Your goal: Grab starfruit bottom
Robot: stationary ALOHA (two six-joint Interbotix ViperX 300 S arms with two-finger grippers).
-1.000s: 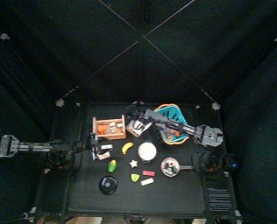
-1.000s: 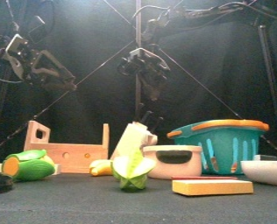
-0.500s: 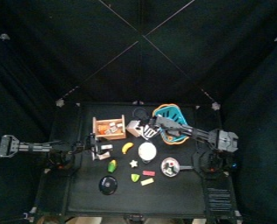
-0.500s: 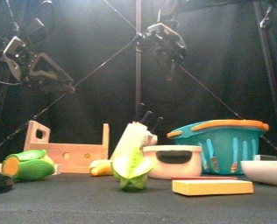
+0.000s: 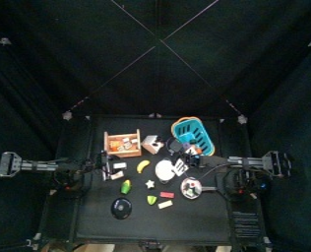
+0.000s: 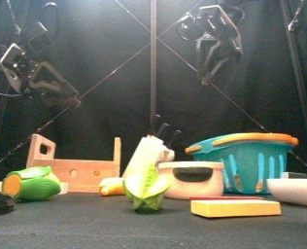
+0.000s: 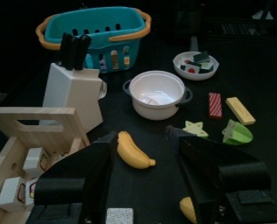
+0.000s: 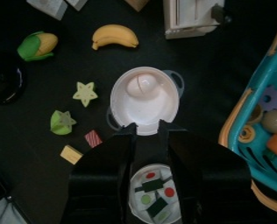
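The black table (image 7: 264, 140) carries a teal basket (image 7: 94, 33), knife block (image 7: 72, 80), white pot (image 7: 156, 92), banana (image 7: 132, 150), starfruit (image 7: 196, 129) (pale, star-shaped), wooden rack (image 7: 24, 149) and small bowl (image 7: 200, 65).

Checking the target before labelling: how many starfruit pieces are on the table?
2. A flat yellow star slice lies near the white pot; a greener chunk sits close beside it. Nothing suggests hidden ones.

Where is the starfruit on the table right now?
In the left wrist view the starfruit lies flat on the black table, between the banana and the greener starfruit chunk, just in front of the white pot. Neither gripper touches it.
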